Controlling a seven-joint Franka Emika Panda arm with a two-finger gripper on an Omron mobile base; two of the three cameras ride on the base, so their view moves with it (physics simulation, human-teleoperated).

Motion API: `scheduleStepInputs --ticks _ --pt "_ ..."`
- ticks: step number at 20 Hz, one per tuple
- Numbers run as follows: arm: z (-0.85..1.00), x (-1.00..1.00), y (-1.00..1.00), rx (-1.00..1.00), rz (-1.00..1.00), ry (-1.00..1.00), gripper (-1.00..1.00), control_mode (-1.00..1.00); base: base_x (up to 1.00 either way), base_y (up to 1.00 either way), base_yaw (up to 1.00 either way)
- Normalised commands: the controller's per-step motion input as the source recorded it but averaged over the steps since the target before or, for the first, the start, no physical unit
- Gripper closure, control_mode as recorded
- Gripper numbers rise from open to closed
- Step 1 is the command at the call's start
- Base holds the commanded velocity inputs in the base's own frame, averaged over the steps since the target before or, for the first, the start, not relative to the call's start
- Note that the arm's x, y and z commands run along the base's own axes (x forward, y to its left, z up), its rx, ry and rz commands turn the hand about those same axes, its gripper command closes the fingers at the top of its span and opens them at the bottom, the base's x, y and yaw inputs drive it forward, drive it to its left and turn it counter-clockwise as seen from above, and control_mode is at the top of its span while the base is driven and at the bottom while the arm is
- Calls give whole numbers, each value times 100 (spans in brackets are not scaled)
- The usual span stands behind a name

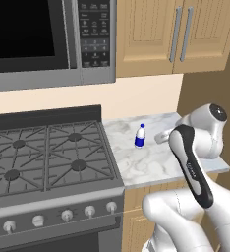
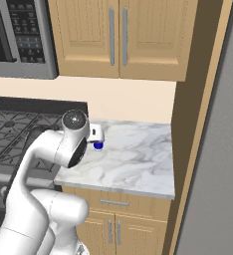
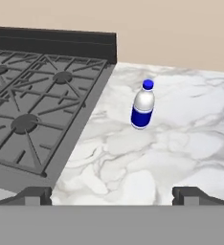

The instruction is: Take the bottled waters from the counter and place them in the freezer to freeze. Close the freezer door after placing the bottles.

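I am at the first step: reaching for a water bottle, with nothing carried to the freezer yet. The blue-labelled bottle [image 3: 143, 105] stands upright on the marbled counter [image 3: 190, 143], just beside the right edge of the gas stove [image 3: 32, 95] and toward the back wall. It is apart from everything else, with bare stone on all sides of it. From where I look I can pick out just this one bottle.

My pincer [image 3: 112, 194] hangs above the counter's front part, on the near side of the bottle and well short of it. The two finger tips [image 3: 35, 195] stand wide apart with nothing between them, so it is spread and empty. The bottle sits ahead of the gap and a little to the side away from the stove.

The next move, as I judge it, calls for going forward and down toward the bottle, shifting slightly away from the stove so the body comes between the fingers. I should take it around the labelled middle. A small upright bottle may tip if one finger touches first.
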Motion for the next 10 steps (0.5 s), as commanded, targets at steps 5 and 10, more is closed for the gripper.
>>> scheduleStepInputs --ticks 5,10 --pt "-6 5 0 0 7 1 -100 -100 0 0 0" --pt "-11 13 -7 0 7 1 -100 -100 0 0 0"
